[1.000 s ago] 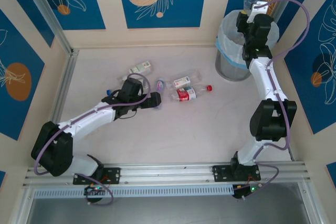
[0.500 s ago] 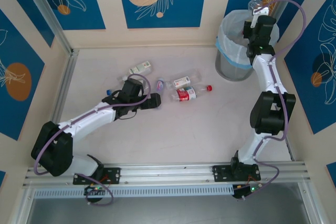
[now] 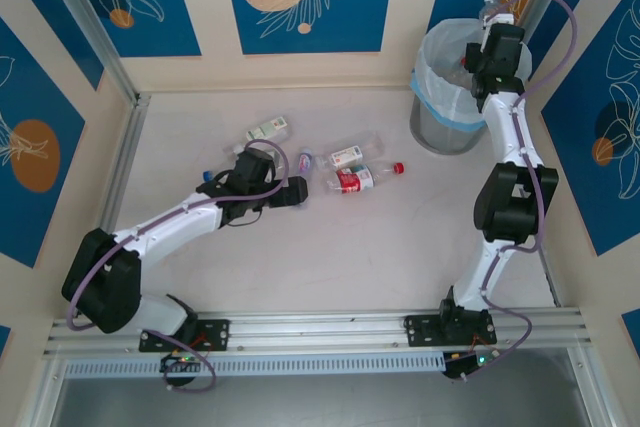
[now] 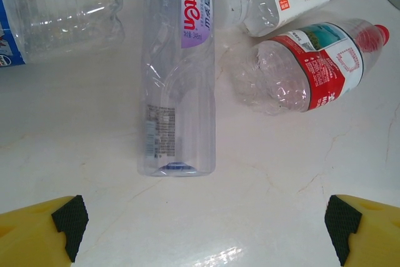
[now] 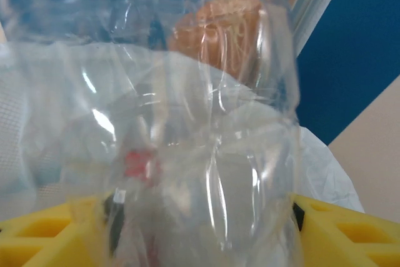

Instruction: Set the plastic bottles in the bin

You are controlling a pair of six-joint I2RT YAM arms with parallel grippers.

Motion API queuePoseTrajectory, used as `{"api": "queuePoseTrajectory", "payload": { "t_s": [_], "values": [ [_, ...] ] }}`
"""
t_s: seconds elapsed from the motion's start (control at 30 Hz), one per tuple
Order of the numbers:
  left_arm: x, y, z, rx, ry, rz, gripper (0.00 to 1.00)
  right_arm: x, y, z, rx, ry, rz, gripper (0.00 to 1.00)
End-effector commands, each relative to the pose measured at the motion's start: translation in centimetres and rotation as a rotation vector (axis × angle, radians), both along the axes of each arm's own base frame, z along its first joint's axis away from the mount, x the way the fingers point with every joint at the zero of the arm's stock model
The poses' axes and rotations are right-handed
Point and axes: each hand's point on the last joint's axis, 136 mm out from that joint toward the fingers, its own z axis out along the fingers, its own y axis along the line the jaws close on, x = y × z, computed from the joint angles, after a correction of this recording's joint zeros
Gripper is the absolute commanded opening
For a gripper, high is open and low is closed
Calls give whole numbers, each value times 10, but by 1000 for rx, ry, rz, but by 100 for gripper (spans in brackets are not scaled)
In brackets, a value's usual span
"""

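While the right gripper (image 5: 200, 217) hangs over the bin (image 3: 438, 132) with a clear bottle (image 5: 206, 123) between its jaws, I cannot tell whether they clamp it. Over the table (image 4: 281, 173) the left gripper (image 4: 206, 223) stands wide open, holding nothing, just short of the Ganten bottle (image 4: 178, 92); a red-label bottle (image 4: 312, 64) lies beside.
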Motion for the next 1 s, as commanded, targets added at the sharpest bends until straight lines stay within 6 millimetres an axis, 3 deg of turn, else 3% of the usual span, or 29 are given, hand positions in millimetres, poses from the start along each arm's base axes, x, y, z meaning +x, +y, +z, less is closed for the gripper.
{"api": "queuePoseTrajectory", "payload": {
  "t_s": [0.0, 0.3, 0.43, 0.5, 0.77, 0.97],
  "values": [
    [-1, -1, 4, 25, -7, -10, 99, -3, -6, 25, -26, -40, -35, 72],
    [-3, -1, 1, 23, -1, -8, 99, -4, 5, 42, -22, -73, -23, 89],
    [-4, 1, 0, 28, -3, -5, 99, -8, 16, 55, -3, -101, -1, 93],
    [-4, 2, -1, 33, 0, -3, 99, -13, 23, 64, 14, -117, 9, 99],
    [-3, 7, -15, 106, 49, 4, 99, -47, 81, 89, 157, -198, 102, 100],
    [3, 6, -16, 141, 70, 7, 99, -89, 131, 83, 310, -236, 204, 100]
  ]
}}
